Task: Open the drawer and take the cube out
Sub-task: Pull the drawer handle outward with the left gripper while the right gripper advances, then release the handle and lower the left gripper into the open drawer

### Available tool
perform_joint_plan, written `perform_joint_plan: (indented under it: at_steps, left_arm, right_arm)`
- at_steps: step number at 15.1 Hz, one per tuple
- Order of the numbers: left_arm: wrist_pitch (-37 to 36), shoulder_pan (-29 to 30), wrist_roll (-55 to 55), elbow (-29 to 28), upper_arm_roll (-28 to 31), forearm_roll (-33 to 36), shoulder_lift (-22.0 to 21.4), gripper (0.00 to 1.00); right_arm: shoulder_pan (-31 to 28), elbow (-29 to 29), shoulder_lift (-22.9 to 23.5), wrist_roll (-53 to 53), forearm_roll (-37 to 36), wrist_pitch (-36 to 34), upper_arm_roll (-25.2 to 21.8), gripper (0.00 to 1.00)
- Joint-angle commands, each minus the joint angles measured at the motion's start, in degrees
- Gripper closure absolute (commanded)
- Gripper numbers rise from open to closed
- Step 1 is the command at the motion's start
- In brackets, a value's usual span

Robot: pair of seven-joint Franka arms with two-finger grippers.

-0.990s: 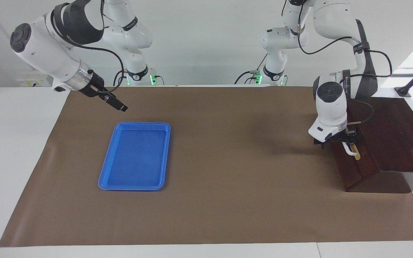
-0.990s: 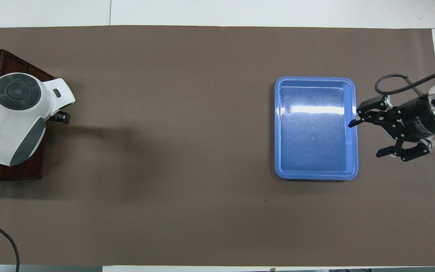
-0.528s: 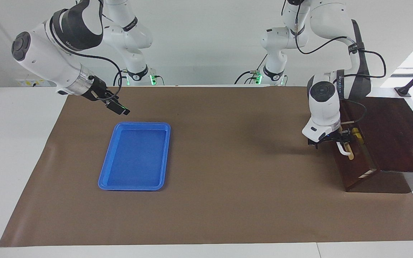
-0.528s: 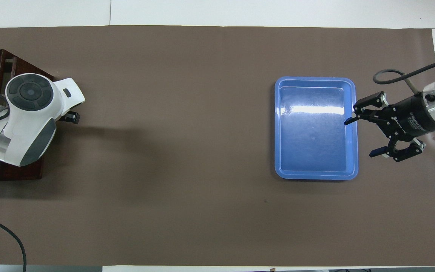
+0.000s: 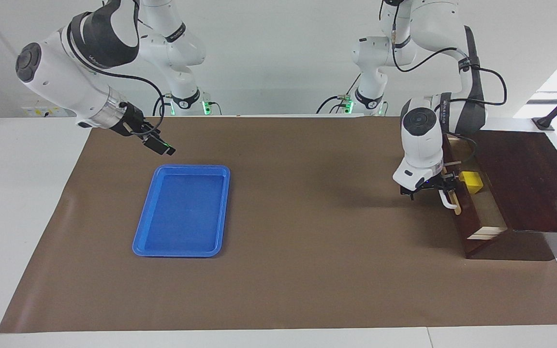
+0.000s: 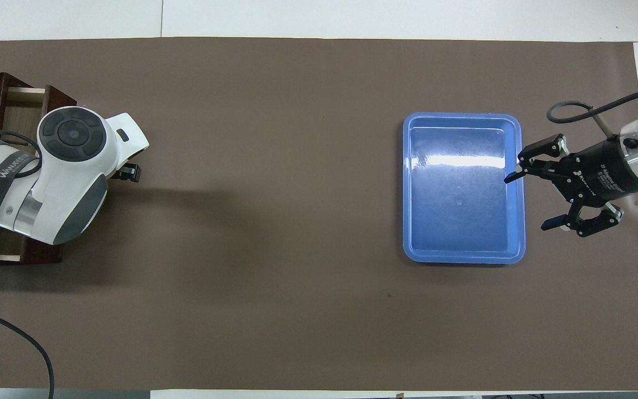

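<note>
At right of the facing view, the left gripper [image 5: 445, 193], jaws apart, hooks the dark wooden drawer [image 5: 476, 215] partly open, small yellow cube [image 5: 471, 181] still inside, right gripper [image 5: 162, 147] spread

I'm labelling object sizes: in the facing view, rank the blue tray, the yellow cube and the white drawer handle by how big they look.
1. blue tray, by far the largest.
2. and 3. white drawer handle and yellow cube: both small, too alike to rank; the handle is partly hidden.
</note>
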Motion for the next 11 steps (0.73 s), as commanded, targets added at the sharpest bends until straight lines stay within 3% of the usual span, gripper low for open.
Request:
perform_joint_plan:
  at_steps: [1, 11]
  left_arm:
    - [-2.74, -4.57, -2.75, 0.52, 0.02, -4.21, -0.55, 0.0]
    - [-4.33, -8.0, -5.39, 0.79, 0.11, -5.71, -0.64, 0.0]
  right_arm:
    - [-0.39, -0.96, -0.47, 0.76, 1.72, 1.15, 0.41, 0.0]
    - [-0.91, -0.69, -0.39, 1.02, 1.9, 0.62, 0.32, 0.0]
